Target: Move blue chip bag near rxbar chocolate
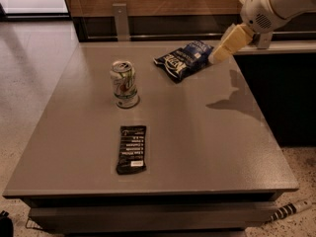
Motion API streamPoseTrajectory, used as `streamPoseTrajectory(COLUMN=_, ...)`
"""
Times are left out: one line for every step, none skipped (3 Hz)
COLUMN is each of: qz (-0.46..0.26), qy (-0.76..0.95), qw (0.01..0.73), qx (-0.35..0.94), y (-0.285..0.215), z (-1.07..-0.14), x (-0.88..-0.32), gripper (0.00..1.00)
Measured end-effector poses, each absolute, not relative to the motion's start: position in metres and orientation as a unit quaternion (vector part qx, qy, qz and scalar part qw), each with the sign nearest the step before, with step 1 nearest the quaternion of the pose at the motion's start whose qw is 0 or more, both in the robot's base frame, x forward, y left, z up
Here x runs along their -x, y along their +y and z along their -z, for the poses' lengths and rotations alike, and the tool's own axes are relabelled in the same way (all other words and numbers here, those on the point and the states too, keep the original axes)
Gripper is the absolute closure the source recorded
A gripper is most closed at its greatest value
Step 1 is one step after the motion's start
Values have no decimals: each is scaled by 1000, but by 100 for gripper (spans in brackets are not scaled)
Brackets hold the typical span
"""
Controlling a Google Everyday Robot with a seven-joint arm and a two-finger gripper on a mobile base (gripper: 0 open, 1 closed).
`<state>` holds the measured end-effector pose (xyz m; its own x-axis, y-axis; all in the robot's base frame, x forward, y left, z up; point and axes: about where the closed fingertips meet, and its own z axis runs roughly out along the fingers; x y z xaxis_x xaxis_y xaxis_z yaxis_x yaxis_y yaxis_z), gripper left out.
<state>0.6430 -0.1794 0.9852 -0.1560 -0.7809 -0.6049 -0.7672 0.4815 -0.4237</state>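
- Camera view: the crinkled dark navy-blue foil chip bag with white lettering (185, 59) lay flat on the grey worktop (207, 147). It sat behind the silver-green drink can (124, 84) and off to the can's picture-right, well apart from it.
- The slim flat black bar wrapper with rows of white text (132, 148) lay in front of the can, nearer the camera and apart from it. The can therefore stood roughly between the two task items.
- The tan-and-white gripper (217, 57) hung at the bag's edge farthest from the can, well above the foil. It was open and not yet touching the bag.
- Handling, as a judgement: the bag looked light, puffy and soft. Its foil would probably be slick and yield under pressure, and the contents would crush easily.
- A good hold would likely be a raised crease or the sealed end on the side away from the can, pinched gently rather than squeezed across the belly.
- The carry would need to pass clear of the can on the way to the bar.
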Motion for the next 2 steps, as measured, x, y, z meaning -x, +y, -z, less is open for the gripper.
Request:
streamPoseTrajectory(qz=8, qy=760, qw=404, qx=509, y=-179, z=-985, x=-643, gripper=0)
streamPoseTrajectory(qz=1, qy=766, qw=392, qx=510, y=-182, z=-975, x=-659, gripper=0)
